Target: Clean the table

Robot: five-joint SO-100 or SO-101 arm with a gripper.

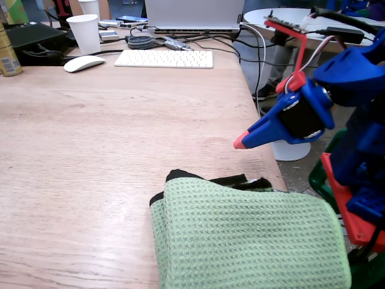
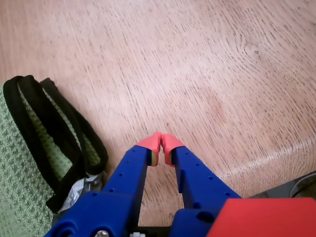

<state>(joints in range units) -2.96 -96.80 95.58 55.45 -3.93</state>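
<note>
Table (image 1: 90, 156) w/ cloth (image 1: 246, 241), hand (image 2: 160, 141) closed

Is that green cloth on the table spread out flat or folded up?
Folded. The green cloth lies on the table in stacked layers; in the wrist view its black-trimmed edges sit doubled over each other.

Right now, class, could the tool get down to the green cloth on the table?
Probably yes: the tool, shut and empty, hangs over the bare table just beside the cloth, with nothing between them.
</note>
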